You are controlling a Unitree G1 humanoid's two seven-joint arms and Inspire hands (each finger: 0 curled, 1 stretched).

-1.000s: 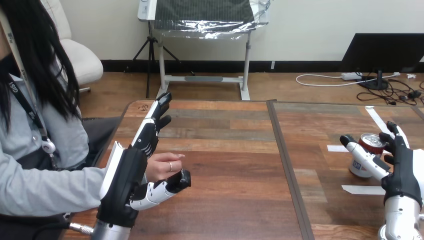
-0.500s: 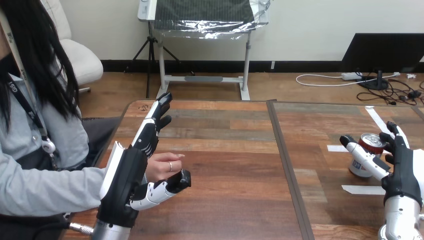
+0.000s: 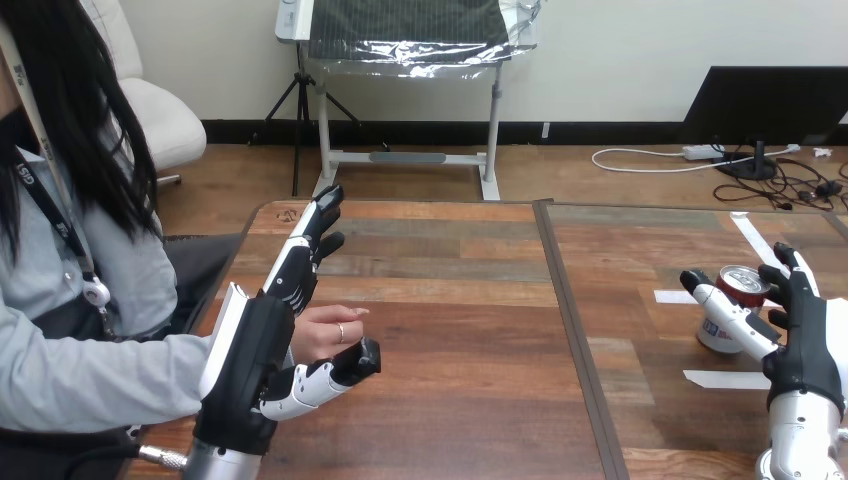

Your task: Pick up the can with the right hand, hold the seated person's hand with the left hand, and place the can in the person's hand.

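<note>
Can point(image 3: 733, 312) shown upright on the table point(image 3: 450, 300) at the 3 o'clock side, with strips of white tape point(image 3: 724, 379) laid near it. It is judged to be a thin-walled metal cylinder. It would be stiff along its height, easily dented by a hard squeeze, and smooth enough to slip. Whether it is full or empty cannot be told, so its weight is left open. Hold is best taken round the middle of the wall, with the thumb set opposite the fingers and the top rim left free. The right hand point(image 3: 800, 352) is seen spread apart around the can. Its thumb is stretched across the can's 8 o'clock side, and its fingers point(image 3: 795, 275) are raised at the can's 3 o'clock side. No closing round the wall is seen, and firm contact cannot be confirmed. At the table's 8 o'clock corner the left hand point(image 3: 250, 360) is held edge-up, with its fingers point(image 3: 305, 250) straight and pointed toward 12 o'clock. The person's hand point(image 3: 328, 330) is seen beside its palm, between those fingers and the thumb, which is extended beneath it. No curl round the person's hand is shown. The can is well apart from the person's hand, so the lift and the carry toward 9 o'clock are judged not yet begun.
</note>
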